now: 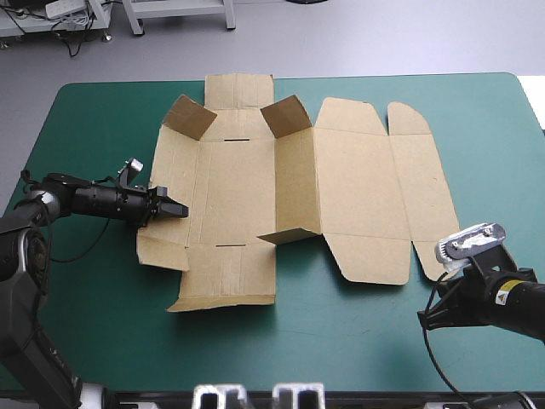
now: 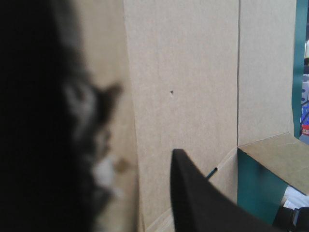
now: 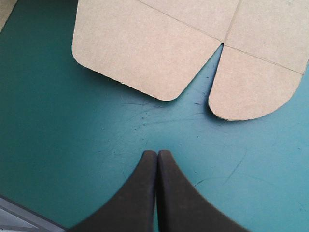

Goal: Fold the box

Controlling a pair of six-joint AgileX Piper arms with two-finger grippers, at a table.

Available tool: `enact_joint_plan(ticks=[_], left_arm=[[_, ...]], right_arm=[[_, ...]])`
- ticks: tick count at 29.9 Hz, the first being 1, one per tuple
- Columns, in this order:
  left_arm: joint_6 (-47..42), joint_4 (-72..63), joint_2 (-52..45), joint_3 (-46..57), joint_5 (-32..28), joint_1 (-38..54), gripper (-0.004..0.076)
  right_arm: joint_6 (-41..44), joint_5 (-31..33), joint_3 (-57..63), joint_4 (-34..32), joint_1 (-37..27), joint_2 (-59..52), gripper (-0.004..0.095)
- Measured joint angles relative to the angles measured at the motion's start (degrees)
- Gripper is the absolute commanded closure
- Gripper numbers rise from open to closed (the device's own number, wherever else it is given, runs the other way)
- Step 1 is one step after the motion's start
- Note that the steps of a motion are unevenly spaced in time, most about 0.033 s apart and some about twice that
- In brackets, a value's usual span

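The brown box [image 1: 238,183] lies as a cut sheet in the middle of the teal-green table, mostly flat. Two corner flaps [image 1: 189,115] [image 1: 285,115] stand up at its far side, and a third [image 1: 289,234] is raised near the middle. My left gripper [image 1: 174,208] is at the sheet's left edge, closing on the box's left wall. In the left wrist view the board [image 2: 183,72] runs between my left gripper [image 2: 145,121] fingers, one of them a blur. My right gripper [image 3: 157,152] is shut and empty over bare cover, short of the box's two rounded flaps [image 3: 140,48] [image 3: 251,87].
Bare teal-green cover [image 1: 358,341] runs along the front of the table and around the box's right end. The table's front edge lies close behind my right arm. The left arm lies low across the table's left side.
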Motion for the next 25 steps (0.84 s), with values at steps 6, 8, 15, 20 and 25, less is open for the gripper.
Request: enact_joint_plan(ticks=[6, 8, 15, 20, 25], left_arm=[[8.33, -3.10, 0.40, 0.13, 0.69, -0.01, 0.0731], [9.96, -4.33, 0.40, 0.25, 0.34, -0.23, 0.0730], [12.95, -2.34, -1.82, -1.88, -1.01, -3.86, 0.0730], [12.03, 4.24, -5.97, -9.05, -1.01, -9.20, 0.0730], [12.52, 16.33, -10.24, -20.12, -0.19, -17.97, 0.0730]], right_arm=[[0.00, -0.02, 0.00, 0.09, 0.00, 0.00, 0.0926], [0.00, -0.02, 0.00, 0.11, 0.00, 0.00, 0.0926], [0.00, -0.06, 0.00, 0.19, 0.00, 0.00, 0.0926], [-0.14, -0.26, 0.00, 0.19, 0.00, 0.00, 0.0926], [-1.47, -1.63, 0.00, 0.14, 0.00, 0.00, 0.0926]])
